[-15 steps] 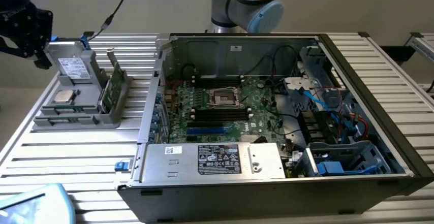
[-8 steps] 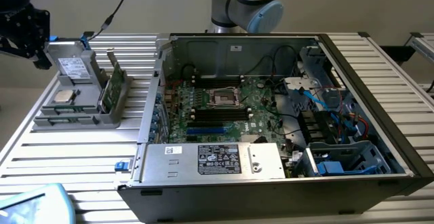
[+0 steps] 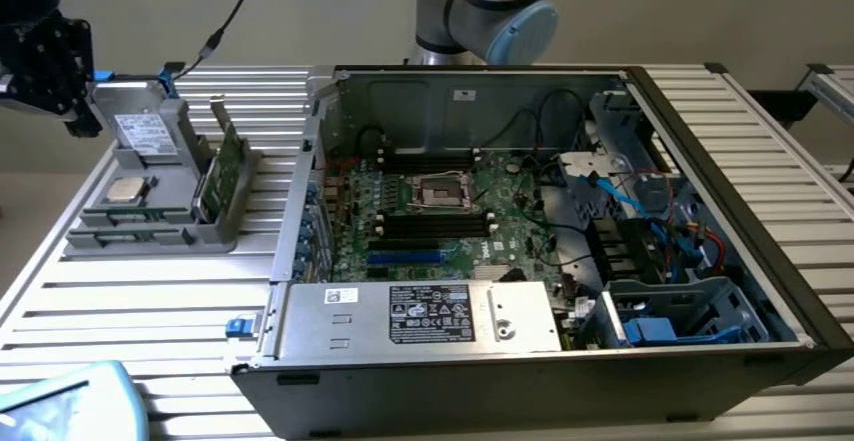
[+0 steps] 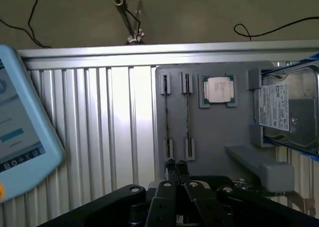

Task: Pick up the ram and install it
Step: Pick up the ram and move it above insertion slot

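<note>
Two thin ram sticks (image 4: 166,118) (image 4: 188,118) stand edge-on in the narrow slots of a grey parts tray (image 4: 214,137). In the wrist view my gripper (image 4: 176,165) hangs over the tray's near edge, just short of the sticks, fingertips (image 4: 170,165) close together with nothing between them. In the exterior view the black gripper (image 3: 54,61) sits high above the tray (image 3: 147,236) at the exterior view's left. The open computer case (image 3: 534,231) shows the motherboard's long black slots (image 3: 434,224) lying bare.
The tray also holds a silver processor (image 4: 218,90), a hard drive (image 4: 289,112) and an upright wider green card (image 3: 230,166). A blue-edged tablet (image 4: 20,137) lies on the slatted table (image 3: 147,311). Cables and a power supply (image 3: 427,313) crowd the case.
</note>
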